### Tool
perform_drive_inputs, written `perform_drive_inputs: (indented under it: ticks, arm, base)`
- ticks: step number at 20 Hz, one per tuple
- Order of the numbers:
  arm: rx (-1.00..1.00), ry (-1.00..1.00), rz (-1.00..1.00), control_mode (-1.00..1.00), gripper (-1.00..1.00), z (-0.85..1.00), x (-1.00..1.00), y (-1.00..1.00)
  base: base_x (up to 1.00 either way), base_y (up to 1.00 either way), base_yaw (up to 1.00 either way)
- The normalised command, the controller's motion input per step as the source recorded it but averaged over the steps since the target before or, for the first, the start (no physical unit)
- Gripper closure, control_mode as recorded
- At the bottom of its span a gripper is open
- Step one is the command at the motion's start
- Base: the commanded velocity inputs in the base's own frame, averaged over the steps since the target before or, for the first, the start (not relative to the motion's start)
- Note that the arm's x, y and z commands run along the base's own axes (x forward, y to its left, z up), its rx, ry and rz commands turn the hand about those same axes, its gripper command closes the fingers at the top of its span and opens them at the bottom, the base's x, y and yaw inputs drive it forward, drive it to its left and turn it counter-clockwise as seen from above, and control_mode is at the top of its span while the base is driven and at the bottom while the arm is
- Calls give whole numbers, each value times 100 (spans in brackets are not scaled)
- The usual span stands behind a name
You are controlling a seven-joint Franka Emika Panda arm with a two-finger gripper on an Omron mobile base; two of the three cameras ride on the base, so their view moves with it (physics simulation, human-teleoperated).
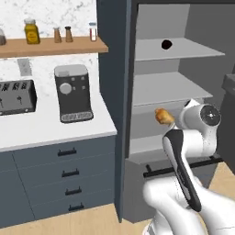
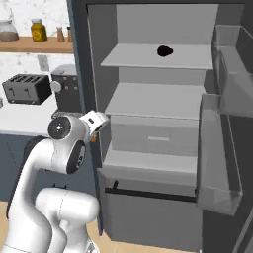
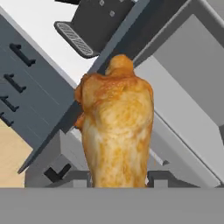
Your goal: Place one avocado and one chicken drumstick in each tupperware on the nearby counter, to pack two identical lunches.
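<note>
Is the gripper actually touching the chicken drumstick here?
Touching. In the hand view the chicken drumstick rises straight from between the gripper fingertips, clear of the fridge shelves behind it.

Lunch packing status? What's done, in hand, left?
Done: fridge stands open. In hand: the gripper is shut on the chicken drumstick, held out in front of the fridge shelves. Left: carry it to the counter; a dark avocado sits on the top shelf.

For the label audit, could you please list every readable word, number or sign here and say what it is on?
None can be read.
Yellow jar on the wooden shelf: its label is blurred.
Coffee machine and toaster: no legible markings.
</note>
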Motion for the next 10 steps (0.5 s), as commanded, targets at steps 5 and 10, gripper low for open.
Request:
perform_drive_inputs:
  ticks: [5, 10]
  arm:
    - [0, 0, 0, 100, 100, 0, 0, 0]
    - [0, 0, 0, 100, 100, 0, 0, 0]
  base:
    - [-11, 100, 25]
    - [19, 100, 22]
